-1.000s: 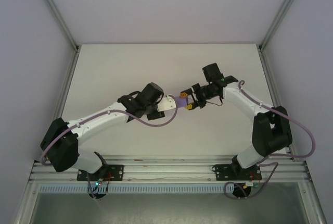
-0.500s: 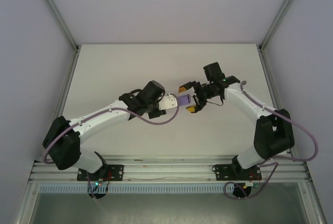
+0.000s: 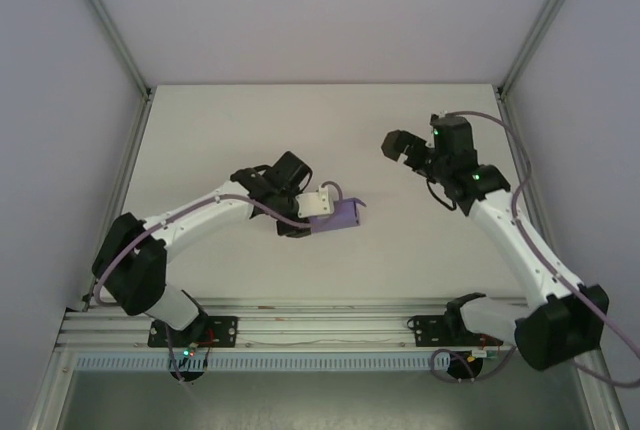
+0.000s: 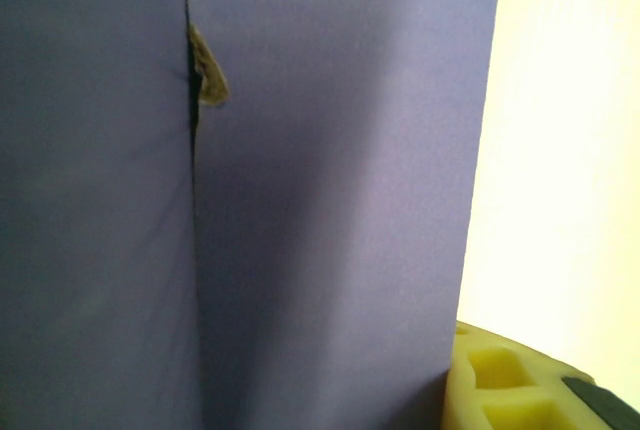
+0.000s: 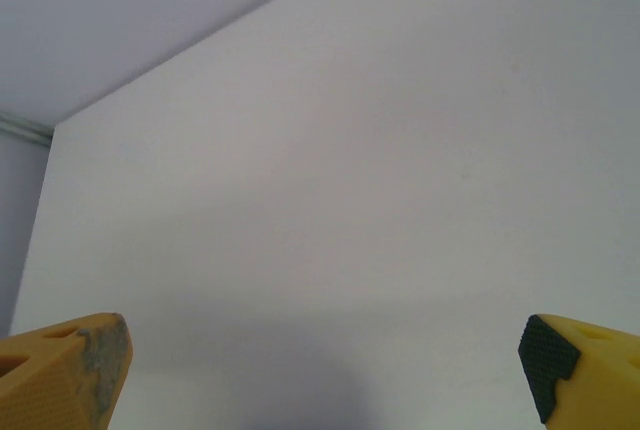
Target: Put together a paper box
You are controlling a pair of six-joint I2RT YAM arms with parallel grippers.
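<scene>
Left gripper (image 3: 328, 210): closed on one end of the paper box (image 3: 348, 215), which juts out past its fingertips, low over the table (image 3: 220, 130). Whether the box touches the table I cannot tell.
Box at the left fingers: in the left wrist view the lavender card stands right in front of them, with one yellow finger (image 4: 510, 380) against its lower right edge.
Seam (image 4: 192, 200): runs up the card to the left of that finger and gapes a little near its top, so a flap is probably not fully tucked.
Right gripper (image 3: 398, 145): fingers spread wide with nothing between them, well apart from the box and beyond its free end.
Right fingertips (image 5: 70, 370): bare table lies ahead of them.
Why held so: gripping one end likely leaves the other end and the seam open to the right fingers.
Stage: folded into box form, though closure looks unfinished.
</scene>
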